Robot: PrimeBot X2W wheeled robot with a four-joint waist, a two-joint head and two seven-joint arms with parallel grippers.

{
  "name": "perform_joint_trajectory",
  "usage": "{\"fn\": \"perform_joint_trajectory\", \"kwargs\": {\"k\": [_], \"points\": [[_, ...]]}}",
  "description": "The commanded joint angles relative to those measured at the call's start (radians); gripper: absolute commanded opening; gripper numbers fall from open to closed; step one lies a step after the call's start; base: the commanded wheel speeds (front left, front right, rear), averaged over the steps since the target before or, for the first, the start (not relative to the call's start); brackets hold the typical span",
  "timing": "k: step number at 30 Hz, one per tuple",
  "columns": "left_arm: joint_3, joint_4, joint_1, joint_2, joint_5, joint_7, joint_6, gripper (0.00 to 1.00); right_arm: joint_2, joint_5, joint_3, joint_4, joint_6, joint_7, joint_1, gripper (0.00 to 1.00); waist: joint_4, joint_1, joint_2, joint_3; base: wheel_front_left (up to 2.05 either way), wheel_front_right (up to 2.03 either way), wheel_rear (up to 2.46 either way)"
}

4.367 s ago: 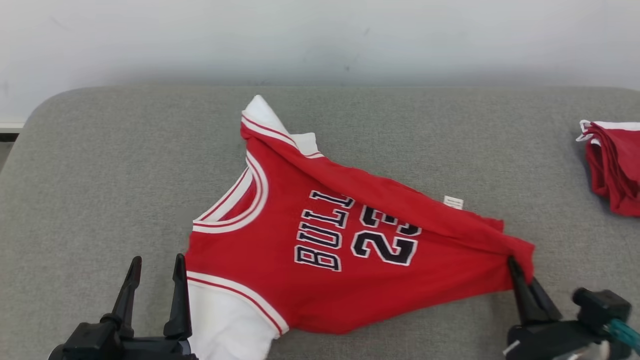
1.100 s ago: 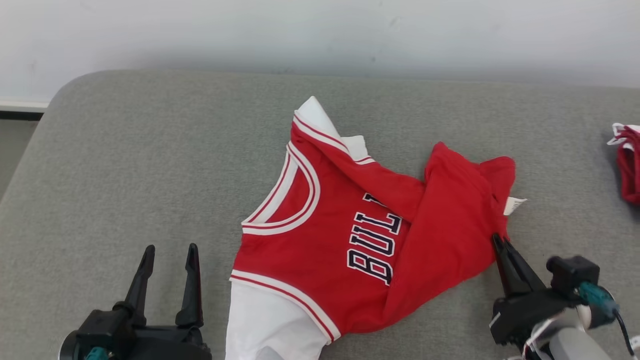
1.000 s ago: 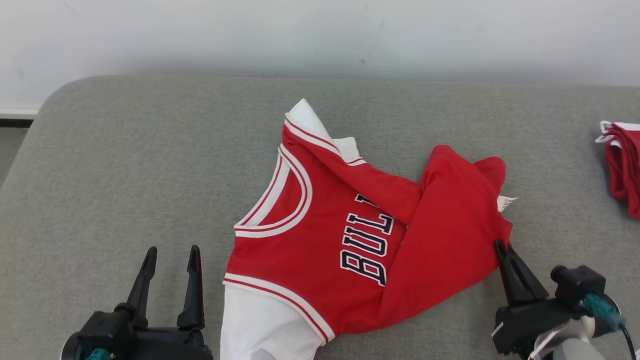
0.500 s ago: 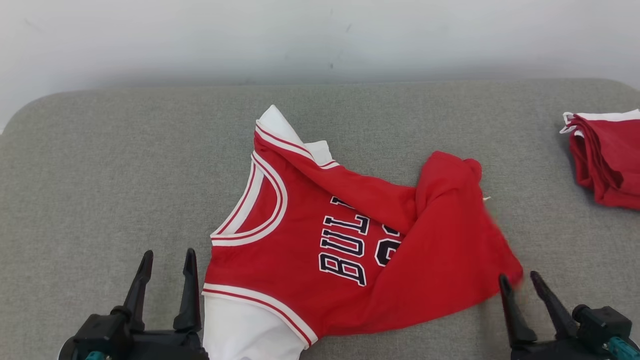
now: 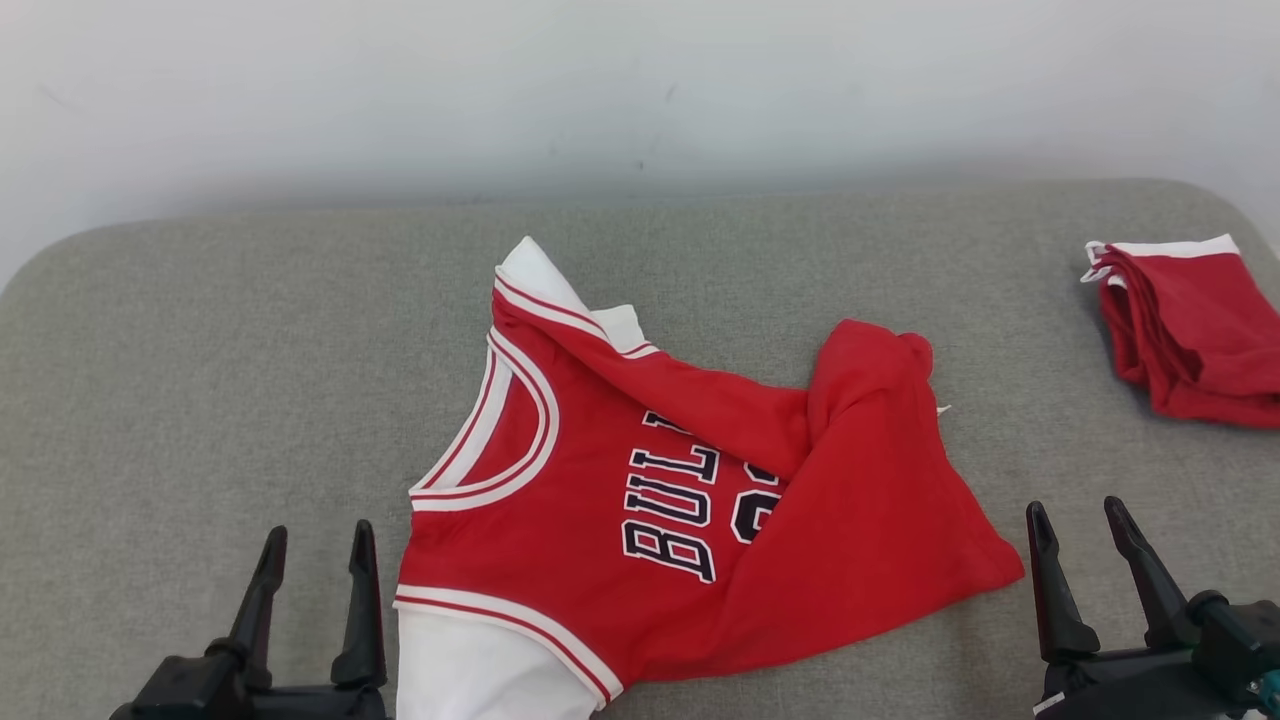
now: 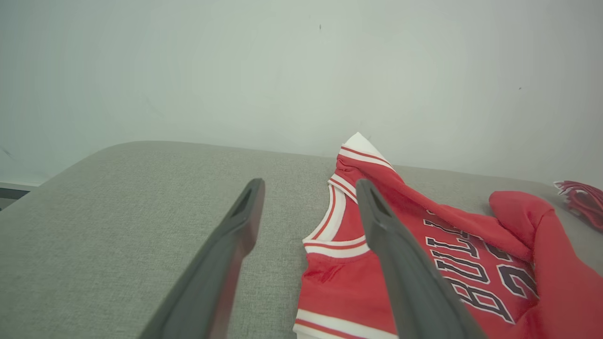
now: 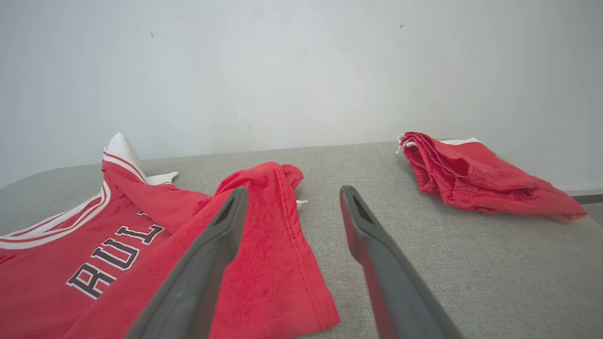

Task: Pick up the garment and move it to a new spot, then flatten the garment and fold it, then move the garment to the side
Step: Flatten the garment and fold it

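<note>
Flatten step, not done: jersey (image 5: 600, 500) hem flap (image 5: 880, 520) lies doubled over the lettering on the desk (image 5: 200, 350). Left hand (image 5: 318, 530) and right hand (image 5: 1073, 507) both spread, empty. Next, I'd say: regrip flap corner, pull outward.

We are holding our left pincer (image 5: 318, 528) at the lower left of the head view, its two dark fingers pointing up, leaning slightly right and standing wide apart, gripping nothing. We are holding our right pincer (image 5: 1073, 505) at the lower right, fingers likewise spread, empty, leaning slightly left.
</note>
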Motion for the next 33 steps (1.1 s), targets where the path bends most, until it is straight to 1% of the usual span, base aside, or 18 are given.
{"fn": "perform_joint_trajectory", "kwargs": {"k": [1, 7, 16, 19, 24, 33], "points": [[0.010, -0.006, 0.013, 0.001, 0.008, 0.000, -0.002, 1.00, 0.005, -0.009, -0.002, -0.006, -0.003, -0.010, 0.000, 1.00, -0.009, 0.0001, 0.0000, -0.013, 0.00, 0.00, 0.00], [0.042, -0.014, 0.039, 0.001, 0.030, 0.000, -0.007, 1.00, 0.010, -0.015, 0.013, -0.018, -0.003, -0.031, 0.022, 1.00, -0.019, 0.0001, 0.0000, -0.048, 0.00, 0.00, 0.00], [0.079, -0.017, 0.064, 0.012, 0.059, 0.000, -0.026, 1.00, 0.027, -0.020, 0.008, -0.017, -0.003, -0.045, 0.051, 1.00, -0.010, 0.0001, 0.0000, -0.081, 0.00, 0.00, 0.00], [0.083, -0.016, 0.080, 0.022, 0.057, 0.000, -0.040, 1.00, 0.024, -0.017, 0.003, -0.016, -0.003, -0.047, 0.063, 1.00, -0.007, 0.0001, 0.0000, -0.086, 0.00, 0.00, 0.00], [0.086, -0.013, 0.102, 0.040, 0.058, 0.000, -0.050, 1.00, 0.017, -0.009, -0.004, -0.012, -0.003, -0.050, 0.074, 1.00, -0.003, 0.0001, 0.0000, -0.090, 0.00, 0.00, 0.00], [0.083, -0.006, 0.120, 0.042, 0.067, 0.000, -0.058, 1.00, 0.010, -0.008, -0.013, -0.006, -0.003, -0.051, 0.090, 1.00, 0.011, 0.0001, 0.0000, -0.093, 0.00, 0.00, 0.00]]}}
